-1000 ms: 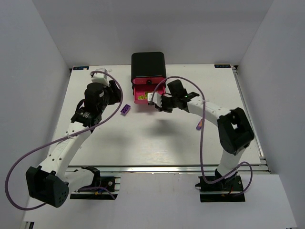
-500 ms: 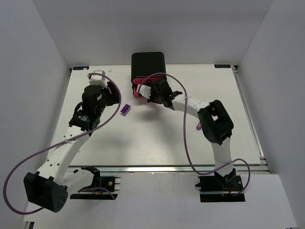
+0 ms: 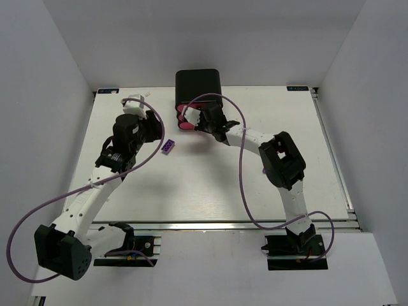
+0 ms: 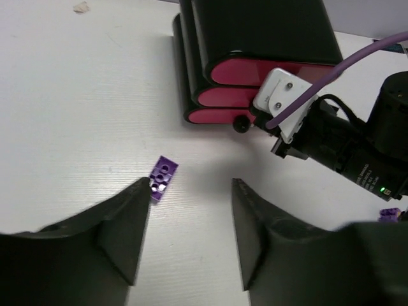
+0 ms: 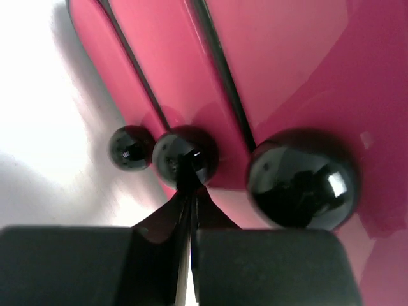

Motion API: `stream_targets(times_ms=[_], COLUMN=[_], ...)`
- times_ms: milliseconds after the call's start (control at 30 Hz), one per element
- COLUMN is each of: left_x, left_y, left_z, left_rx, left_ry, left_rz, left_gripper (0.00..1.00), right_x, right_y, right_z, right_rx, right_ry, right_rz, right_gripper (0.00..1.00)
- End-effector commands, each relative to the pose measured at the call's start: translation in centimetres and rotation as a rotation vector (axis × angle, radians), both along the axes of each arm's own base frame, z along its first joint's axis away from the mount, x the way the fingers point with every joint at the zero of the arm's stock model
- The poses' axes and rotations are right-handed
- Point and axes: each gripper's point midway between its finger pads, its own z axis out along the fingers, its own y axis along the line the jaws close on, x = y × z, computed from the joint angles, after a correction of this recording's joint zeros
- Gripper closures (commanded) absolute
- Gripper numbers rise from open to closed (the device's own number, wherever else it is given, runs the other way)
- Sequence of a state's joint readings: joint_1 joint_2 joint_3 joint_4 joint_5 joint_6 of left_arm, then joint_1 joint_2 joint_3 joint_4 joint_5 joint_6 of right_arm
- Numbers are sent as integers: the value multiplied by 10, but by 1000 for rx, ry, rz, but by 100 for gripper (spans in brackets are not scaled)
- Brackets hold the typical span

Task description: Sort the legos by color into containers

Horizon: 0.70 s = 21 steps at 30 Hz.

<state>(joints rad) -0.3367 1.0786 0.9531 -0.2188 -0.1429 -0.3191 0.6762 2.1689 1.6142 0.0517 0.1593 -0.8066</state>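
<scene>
A purple lego (image 3: 168, 146) lies on the white table left of the black cabinet (image 3: 198, 86) with its three pink drawers (image 3: 184, 123). In the left wrist view the lego (image 4: 162, 178) lies just off my left finger's tip, hollow underside up. My left gripper (image 4: 190, 191) is open and empty and hovers beside it; it also shows in the top view (image 3: 155, 127). My right gripper (image 5: 191, 185) is shut, its tips pressed against the middle black knob (image 5: 185, 155) of three. The drawer fronts (image 4: 255, 95) look pushed in. No green legos show.
A second purple piece (image 4: 389, 214) shows at the right edge of the left wrist view, behind my right arm (image 4: 338, 143). A small scrap (image 4: 80, 7) lies far left on the table. Grey walls enclose the table on three sides.
The pulled-out pink drawer has gone back into the cabinet. My right arm has swung left and forward against the drawer fronts. My left arm has shifted slightly.
</scene>
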Motion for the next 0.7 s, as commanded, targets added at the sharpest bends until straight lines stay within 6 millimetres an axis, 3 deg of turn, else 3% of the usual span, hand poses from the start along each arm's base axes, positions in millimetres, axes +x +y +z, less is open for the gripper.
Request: stream_targets(times_ms=[0,33,67,100,133,200,233,267,300,333,367,433,467,500,567,600,667], left_x=[0,0,-5,-5,-6,-8,-5,-2,-2,4,7,16,23,32,43,53,67], left_y=[-22,-26,-43,-51,-57,-73,-80,-86,-94,-100,-106,-111,-115,-112,-115,-116,-119], left_z=[-7,-12,-10,-15,-21,-28,-43,-49,-53,-73,-75,-82,-93,-96,-102,-109,-109], left_rx=[-45,-49,-82,-95,-116,-156,-187,-211,-240,-259,-304,-349,-347,-340,-357,-364,-362], left_ry=[9,16,8,21,37,66,117,129,141,196,213,234,245,235,223,208,144], left_rz=[-109,-129,-229,-266,-294,-373,-385,-403,-435,-441,-443,-426,-412,-379,-345,-327,-307], left_gripper=[40,48,66,73,79,86,85,83,73,66,56,40,39,39,38,38,37], right_x=[-15,-37,-63,-80,-99,-130,-137,-139,-150,-153,-164,-185,-187,-186,-196,-194,-198], right_y=[1,12,1,-2,-2,-16,-28,-31,-41,-50,-54,-61,-67,-76,-80,-88,-94], right_z=[50,54,30,58,61,70,70,77,76,79,75,85,90,104,112,129,136], right_rx=[119,182,155,213,281,370,448,519,558,605,637,692,740,788,859,909,929], right_ry=[-23,53,165,165,228,282,353,366,414,478,584,727,773,764,791,767,772], right_rz=[26,108,126,153,161,154,78,50,10,22,-14,32,13,12,46,59,74], right_gripper=[100,100,100,97,94,54,38,11,11,11,16,49,82,93,98,93,88])
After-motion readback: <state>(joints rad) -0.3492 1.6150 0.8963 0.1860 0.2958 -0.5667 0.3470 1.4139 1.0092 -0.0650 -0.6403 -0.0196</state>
